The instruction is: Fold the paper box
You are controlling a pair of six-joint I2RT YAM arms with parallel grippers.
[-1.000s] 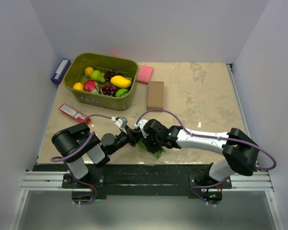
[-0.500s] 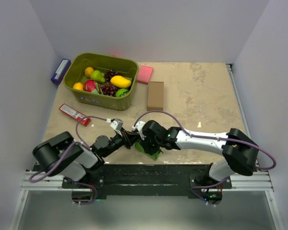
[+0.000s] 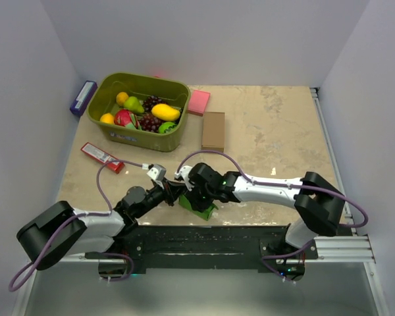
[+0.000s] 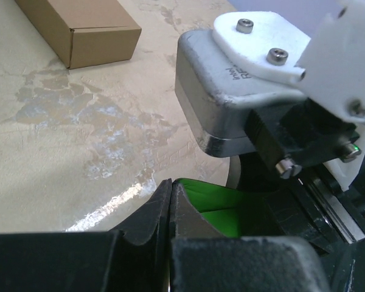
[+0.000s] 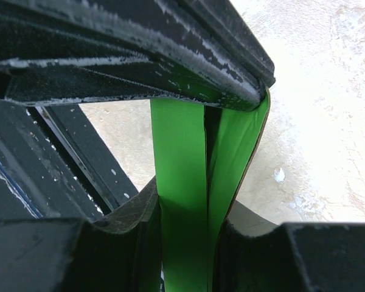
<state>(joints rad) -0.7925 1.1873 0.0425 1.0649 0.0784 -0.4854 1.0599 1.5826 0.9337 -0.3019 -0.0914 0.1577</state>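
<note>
Paper box: the bright green, thin-card paper box [image 3: 199,204] sat partly folded at the 6 o'clock edge of the beige marbled worktop [image 3: 276,125], between the two hands. It had slid slightly toward 9 o'clock over the last second.
Right hand: the right hand [image 3: 193,189] pinched a doubled fold of the green card [image 5: 181,182] between its black fingers [image 5: 125,237].
Left hand: the left hand [image 3: 174,191] had its fingers pressed together [image 4: 170,198], the tips just beside the card [image 4: 222,207]. Whether any card lay between them could not be told.
Left arm: its elbow had swung out toward 8 o'clock, off the worktop, leaving the arm stretched low.
Right arm: it had reached further toward 9 o'clock.
Unmoved: the olive plastic bin [image 3: 145,139] of toy fruit at 11 o'clock, the pink square pad [image 3: 199,102], the brown cardboard box [image 3: 213,130] at 12 o'clock from the paper box, and the flat red packet [image 3: 102,157].
</note>
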